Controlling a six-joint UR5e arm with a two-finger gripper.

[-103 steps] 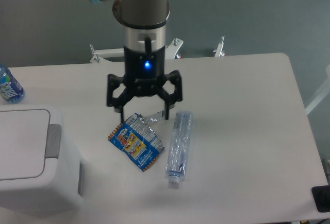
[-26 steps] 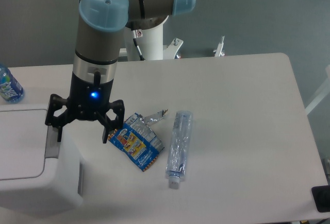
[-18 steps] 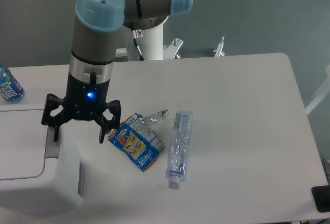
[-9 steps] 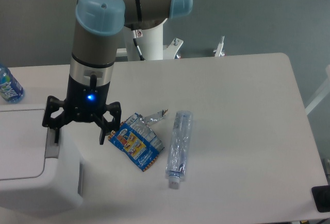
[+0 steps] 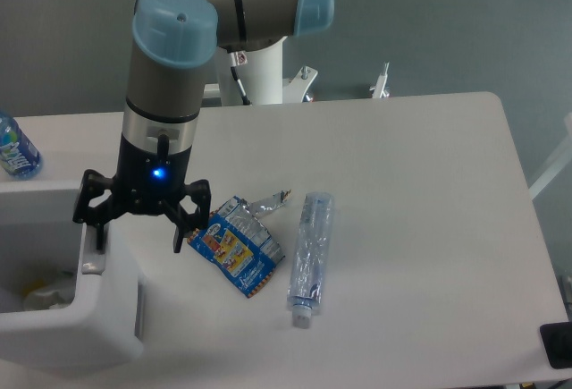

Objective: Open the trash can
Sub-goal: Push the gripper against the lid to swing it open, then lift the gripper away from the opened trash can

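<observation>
The white trash can [image 5: 107, 317] stands at the table's front left corner. Its top now shows as an open cavity, with pale crumpled rubbish [image 5: 40, 295] lying inside. The lid itself is not visible. My gripper [image 5: 137, 239] hangs open over the can's right rim, pointing down. The left fingertip [image 5: 96, 235] is at the grey push-button bar [image 5: 92, 259] and the right fingertip [image 5: 179, 241] hangs just past the can's right side. Nothing is held between the fingers.
A blue and yellow snack wrapper [image 5: 235, 248] and a crushed clear plastic bottle [image 5: 309, 257] lie right of the gripper. A blue-labelled bottle [image 5: 15, 149] stands at the left edge behind the can. The table [image 5: 420, 228] stretches to the right.
The arm swung left from above the wrapper to the can's button bar. In the last half second the flat white lid gave way to an open cavity; the gripper barely moved.
</observation>
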